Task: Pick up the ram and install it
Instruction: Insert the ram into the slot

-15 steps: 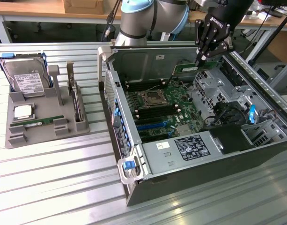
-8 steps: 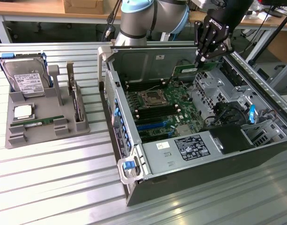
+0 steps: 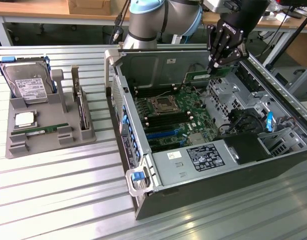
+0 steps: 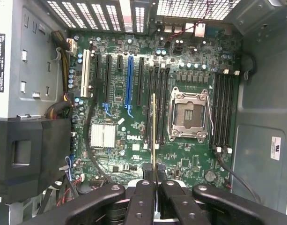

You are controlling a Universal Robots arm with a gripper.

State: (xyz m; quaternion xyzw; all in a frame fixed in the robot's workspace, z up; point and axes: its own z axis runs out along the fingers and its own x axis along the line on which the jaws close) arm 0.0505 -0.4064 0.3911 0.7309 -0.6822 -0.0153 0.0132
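Observation:
My gripper (image 3: 214, 64) hangs over the far side of the open computer case, shut on the ram (image 3: 199, 76), a thin green stick held level above the motherboard (image 3: 173, 112). In the wrist view the ram (image 4: 153, 136) shows edge-on, running out from between the black fingers (image 4: 144, 199). It lies over the black memory slots (image 4: 158, 101) beside the processor socket (image 4: 189, 115), clear of the board. A second, similar green stick (image 3: 40, 131) lies flat in the grey tray (image 3: 48, 145) at the exterior view's left.
The grey tray also carries a silver hard drive (image 3: 28, 82), a small square processor chip (image 3: 24, 119) and an upright card (image 3: 83, 107). Further memory slots (image 4: 225, 108) flank the socket's other side. The power supply (image 3: 198, 160), drive cage and case walls ring the motherboard.

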